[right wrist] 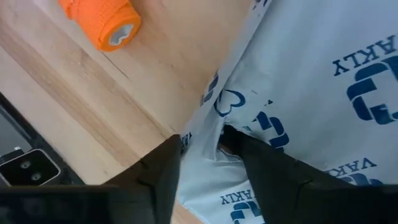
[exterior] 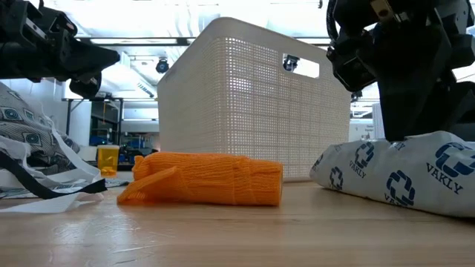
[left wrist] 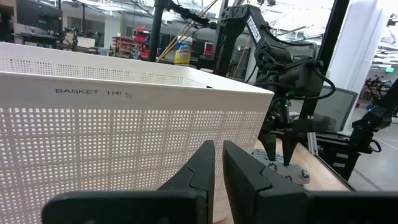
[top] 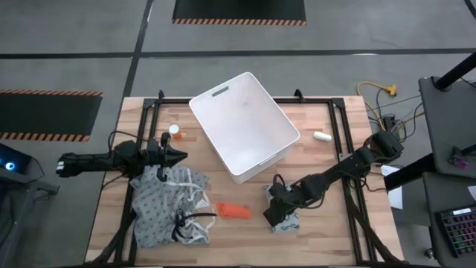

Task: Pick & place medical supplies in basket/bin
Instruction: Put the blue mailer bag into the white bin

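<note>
The white basket (top: 244, 126) stands in the middle of the table. My right gripper (top: 277, 214) is down on a pale packet with dark blue logos (top: 287, 222), which lies flat near the table's near edge. The orange tapered roll (top: 232, 211) lies on its side left of the packet. The orange white-capped bottle (top: 175, 132) stands left of the basket. A small white piece (top: 321, 137) lies right of it. My left gripper (top: 177, 155) hovers shut at the basket's left side, above a heap of patterned cloth (top: 167, 205), touching nothing. My right gripper (right wrist: 208, 177) comes at the packet from above, pointing down. Its two fingers (right wrist: 161, 171) stand on either side of a raised fold at the packet's edge (right wrist: 214, 134), closing on it. The packet (exterior: 401, 174) lies on the table below the gripper.
The patterned cloth with dark straps (exterior: 30, 148) covers the table's left near part. Black frame rails (top: 346, 141) run along the table's left and right sides. The basket wall (left wrist: 93, 137) stands close in front of my left gripper. Bare wood lies between the orange roll (exterior: 208, 178) and the near edge.
</note>
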Robot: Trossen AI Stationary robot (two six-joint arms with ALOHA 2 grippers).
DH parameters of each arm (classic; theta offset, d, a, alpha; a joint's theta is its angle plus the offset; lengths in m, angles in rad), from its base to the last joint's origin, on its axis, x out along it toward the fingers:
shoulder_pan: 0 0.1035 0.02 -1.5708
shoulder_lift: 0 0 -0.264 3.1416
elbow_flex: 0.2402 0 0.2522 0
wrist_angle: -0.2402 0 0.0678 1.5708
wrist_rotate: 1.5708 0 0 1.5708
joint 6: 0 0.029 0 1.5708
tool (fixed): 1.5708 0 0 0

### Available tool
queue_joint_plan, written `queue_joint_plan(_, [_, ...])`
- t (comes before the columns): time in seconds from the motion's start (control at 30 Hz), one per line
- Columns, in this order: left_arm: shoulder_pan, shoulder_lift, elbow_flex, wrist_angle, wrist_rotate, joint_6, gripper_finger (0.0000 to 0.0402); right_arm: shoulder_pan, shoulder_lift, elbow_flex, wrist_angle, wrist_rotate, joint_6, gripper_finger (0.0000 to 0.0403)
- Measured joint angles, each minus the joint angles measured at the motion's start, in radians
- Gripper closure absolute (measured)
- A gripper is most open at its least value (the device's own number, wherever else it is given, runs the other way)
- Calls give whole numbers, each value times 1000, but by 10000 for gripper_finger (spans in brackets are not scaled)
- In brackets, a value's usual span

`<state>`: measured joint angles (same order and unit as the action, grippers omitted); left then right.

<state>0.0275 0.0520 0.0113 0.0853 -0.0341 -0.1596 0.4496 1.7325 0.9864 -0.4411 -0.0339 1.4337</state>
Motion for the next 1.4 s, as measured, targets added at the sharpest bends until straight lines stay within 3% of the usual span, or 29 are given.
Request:
queue_joint_plan(0.4, [0, 0, 0, 0, 0, 0, 387, -3, 2, -1, -33, 13, 7, 387])
queue_joint_plan(1.4, [0, 0, 0, 0, 0, 0, 387, -5, 8, 71, -23, 38, -47, 395])
